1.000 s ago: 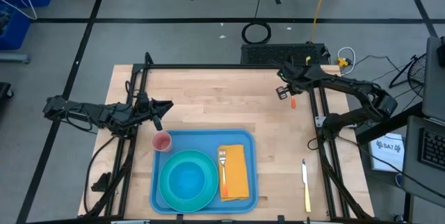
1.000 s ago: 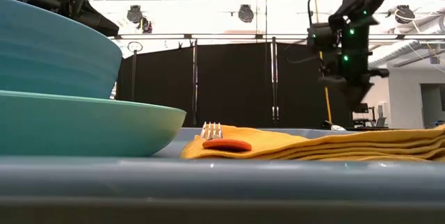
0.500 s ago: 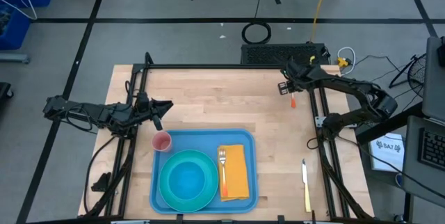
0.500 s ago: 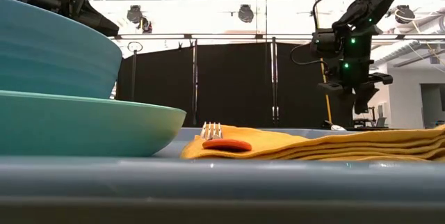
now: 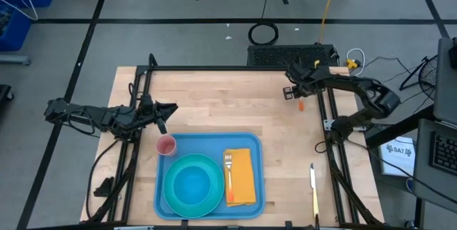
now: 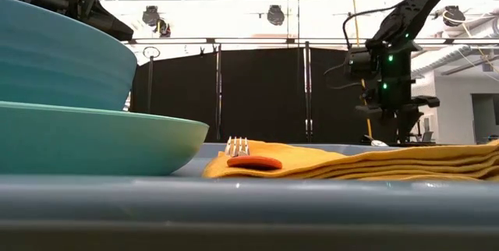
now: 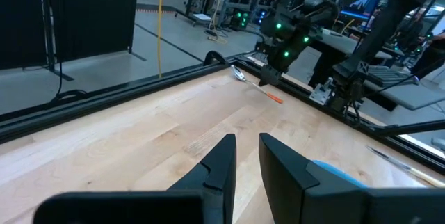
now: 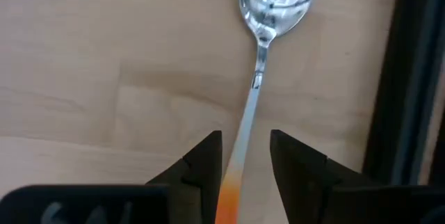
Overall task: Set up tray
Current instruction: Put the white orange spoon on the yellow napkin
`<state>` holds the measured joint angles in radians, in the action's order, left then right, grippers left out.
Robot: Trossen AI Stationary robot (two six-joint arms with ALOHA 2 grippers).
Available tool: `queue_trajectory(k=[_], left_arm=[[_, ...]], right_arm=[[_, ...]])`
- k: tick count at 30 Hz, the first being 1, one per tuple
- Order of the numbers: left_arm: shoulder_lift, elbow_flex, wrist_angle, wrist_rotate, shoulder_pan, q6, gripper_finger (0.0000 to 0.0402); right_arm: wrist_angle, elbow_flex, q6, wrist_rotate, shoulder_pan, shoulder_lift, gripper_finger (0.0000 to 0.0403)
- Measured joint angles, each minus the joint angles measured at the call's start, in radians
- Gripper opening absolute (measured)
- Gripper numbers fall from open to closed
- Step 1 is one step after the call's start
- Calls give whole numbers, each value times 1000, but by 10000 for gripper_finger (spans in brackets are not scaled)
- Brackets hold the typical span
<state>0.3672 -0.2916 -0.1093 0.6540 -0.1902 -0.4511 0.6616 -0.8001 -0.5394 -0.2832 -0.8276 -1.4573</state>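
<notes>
Overhead, right end effector [image 8: 242, 156] astride the spoon [image 8: 268, 29] (fingers parted).

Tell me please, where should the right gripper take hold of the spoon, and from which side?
Probably the thin handle, from straight above. The spoon lies flat on the table, and the right gripper already has its open fingers on either side of the handle, away from the rounded bowl.

Light-blue rectangular tray [image 5: 208, 143], flat on table's near edge, rim raised

Overhead looks straight down; low peers level across the tray [image 6: 234, 196] rim; wrist views sit close, both showing the spoon [image 8: 261, 57].
</notes>
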Motion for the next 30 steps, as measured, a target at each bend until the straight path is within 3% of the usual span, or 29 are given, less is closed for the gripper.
queue_trajectory(k=[12,23,26,30], left_arm=[[0,0,-17,-1,0,3,67],[0,0,-20,0,0,3,67],[0,0,-20,0,0,3,67],[0,0,-20,1,0,3,67]], right_arm=[[-65,0,31,-1,-14,-62,109],[-160,91,56,-6,-28,-55,101],[-177,92,69,43,-29,-50,81],[-200,93,105,104,-30,-50,16]])
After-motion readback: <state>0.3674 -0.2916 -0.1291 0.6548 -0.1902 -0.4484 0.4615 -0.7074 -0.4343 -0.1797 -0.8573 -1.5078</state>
